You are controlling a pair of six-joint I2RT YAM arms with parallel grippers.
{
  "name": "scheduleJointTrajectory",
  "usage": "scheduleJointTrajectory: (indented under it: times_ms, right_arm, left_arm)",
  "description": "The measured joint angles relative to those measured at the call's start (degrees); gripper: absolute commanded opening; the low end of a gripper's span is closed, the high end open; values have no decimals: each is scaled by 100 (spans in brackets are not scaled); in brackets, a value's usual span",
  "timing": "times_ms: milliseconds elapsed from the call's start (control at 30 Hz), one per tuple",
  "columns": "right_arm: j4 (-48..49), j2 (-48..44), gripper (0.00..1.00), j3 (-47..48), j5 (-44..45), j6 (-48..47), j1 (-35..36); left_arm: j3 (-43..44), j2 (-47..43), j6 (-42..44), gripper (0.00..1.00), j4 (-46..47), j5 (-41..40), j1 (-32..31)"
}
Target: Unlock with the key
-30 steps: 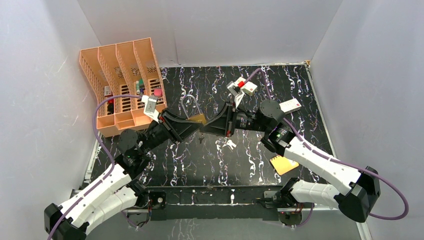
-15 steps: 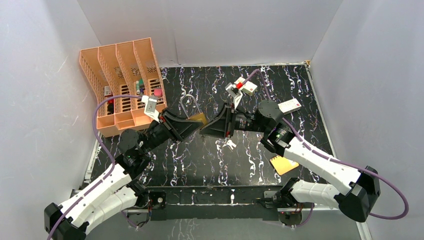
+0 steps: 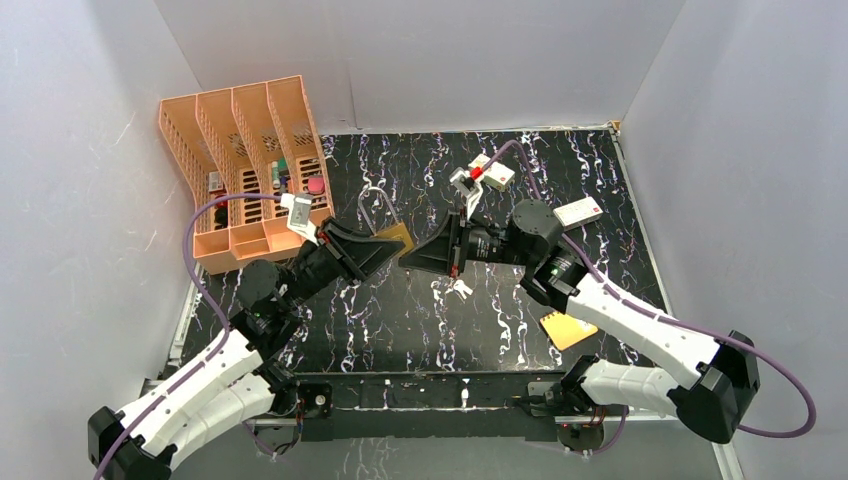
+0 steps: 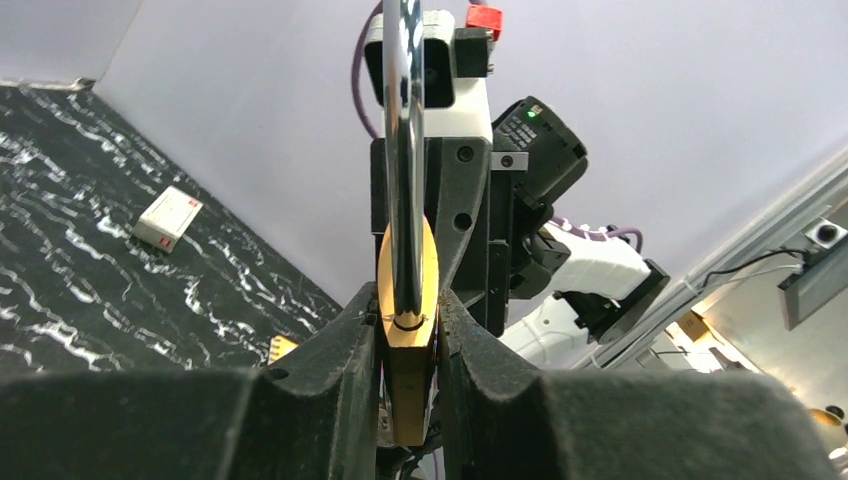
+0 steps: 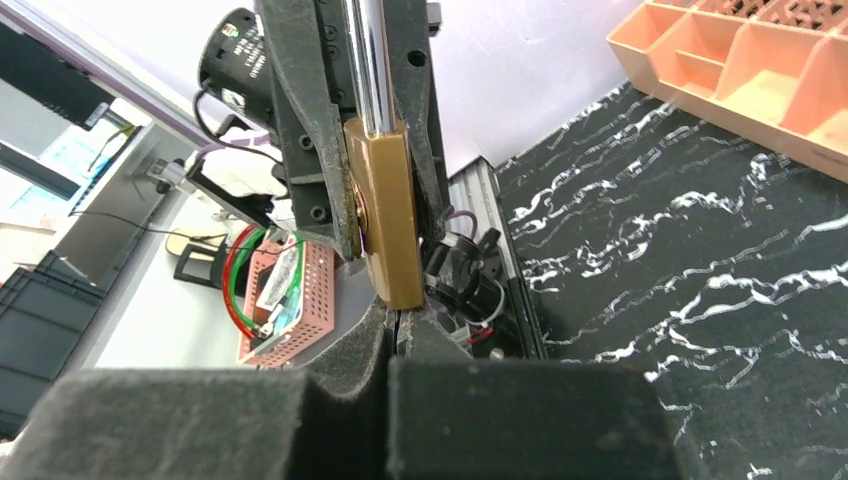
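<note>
A brass padlock (image 3: 393, 238) with a long steel shackle is held in the air over the middle of the table. My left gripper (image 3: 383, 247) is shut on its body; in the left wrist view the padlock (image 4: 408, 335) sits edge-on between both pads. My right gripper (image 3: 405, 258) faces it from the right, jaws shut, tips just under the padlock's (image 5: 385, 220) bottom end (image 5: 397, 315). Nothing shows between those tips but a thin slit. The key (image 3: 460, 290), a tiny silver bunch, lies on the table below the right wrist.
An orange desk organiser (image 3: 250, 170) with small items stands at the back left. A small white box (image 3: 580, 212) lies to the right. A flat orange-yellow object (image 3: 567, 328) lies near the right arm's base. White walls enclose the table.
My right gripper closed the rest of the way, moving down slightly. The left gripper keeps its hold and has shifted a little at the same height. The key bunch has not moved.
</note>
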Motion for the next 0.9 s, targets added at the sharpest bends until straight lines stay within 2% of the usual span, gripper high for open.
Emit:
scheduleJointTrajectory:
  times_ms: [100, 300, 367, 467, 567, 633, 767, 900]
  right_arm:
    - [-175, -120, 0, -214, 116, -144, 4]
    - [-1152, -715, 0, -1121, 361, -299, 11]
    - [-1735, -885, 0, -1150, 791, -463, 15]
    - [-2791, -964, 0, -960, 2087, -732, 37]
    - [-3613, -647, 0, -811, 3523, -942, -120]
    - [-3904, -332, 0, -841, 4070, -1019, -450]
    - [-3926, 332, 0, -1008, 4542, -1115, -1294]
    - [-3735, 953, 0, -1047, 4752, -1281, -1805]
  left_arm:
    - [-68, -90, 146, 0, -275, -262, -44]
    - [-7, -105, 586, 0, -437, -905, -24]
    - [59, -98, 798, 0, -514, -999, -26]
    - [245, -31, 1239, 0, -874, -1023, -26]
    - [382, 122, 1827, 0, -1421, -970, -26]
    - [334, 186, 2129, 0, -1731, -944, -26]
    - [-157, 205, 2636, 0, -2083, -955, -26]
    - [-621, 310, 3016, 0, -2286, -933, -26]
